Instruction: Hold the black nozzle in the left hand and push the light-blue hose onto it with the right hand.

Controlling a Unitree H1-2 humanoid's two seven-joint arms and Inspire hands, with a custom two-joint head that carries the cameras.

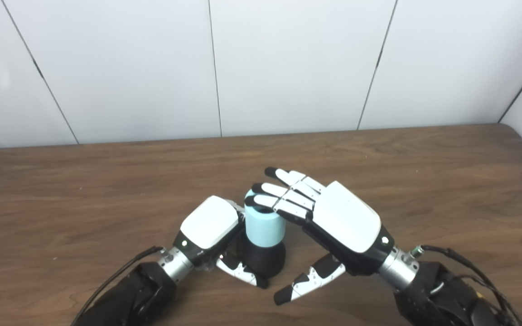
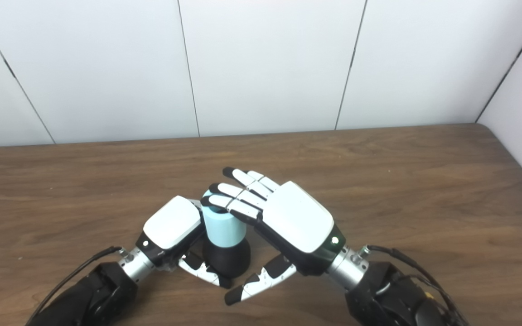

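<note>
The black nozzle stands upright on the table with the light-blue hose sitting on top of it as a short cylinder. My left hand wraps the pair from the left. Its thumb crosses the front of the nozzle's black base, and its fingers are hidden behind. My right hand is open on the right side, with its fingers stretched flat over the top rim of the hose. Its thumb hangs apart, low and in front, touching nothing.
The brown wooden table runs to a white panelled wall at the back and right. Black cables trail from both wrists near the bottom edge. No other objects are in view.
</note>
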